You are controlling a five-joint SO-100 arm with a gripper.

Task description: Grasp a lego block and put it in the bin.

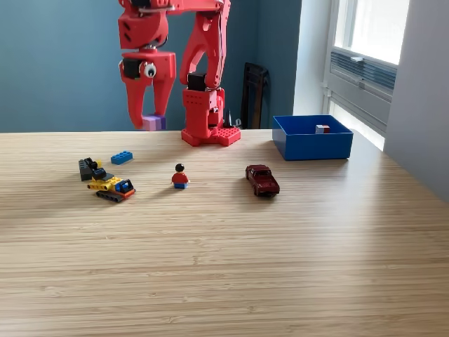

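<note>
My red gripper (149, 123) hangs well above the table at the exterior view's left, shut on a purple lego block (151, 123) held between its fingertips. Under it and a little to the left, a blue lego block (121, 157) lies flat on the wood. The bright blue bin (312, 137) stands at the back right, far from the gripper, with a small red and white piece (322, 128) inside it.
A yellow and black lego vehicle (111, 186) and a dark block (86, 167) sit at the left. A small red-shirted minifigure (180, 176) stands in the middle and a dark red toy car (262, 180) to its right. The arm's base (208, 116) is behind.
</note>
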